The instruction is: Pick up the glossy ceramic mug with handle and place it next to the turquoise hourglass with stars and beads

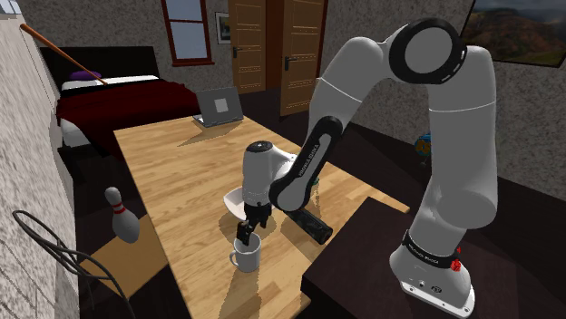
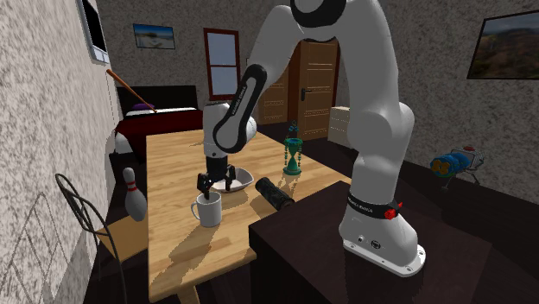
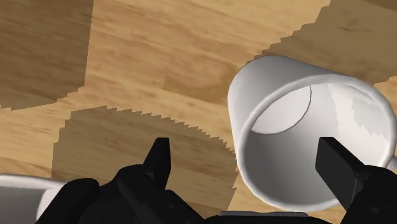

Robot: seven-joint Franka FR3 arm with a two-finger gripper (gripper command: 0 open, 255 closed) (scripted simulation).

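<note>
Tool [image 3: 245, 156] fingers stand apart astride one wall of the white mug [image 3: 356, 108], unclamped. That mug sits upright on the wooden counter [image 1: 181, 172], lower centre of the shoulder view, with the turquoise hourglass [image 2: 294, 157] well apart.

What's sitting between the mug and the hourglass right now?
A white bowl lies between the mug and the hourglass, as the second exterior view shows. A black cylinder lies just beside that line.
</note>
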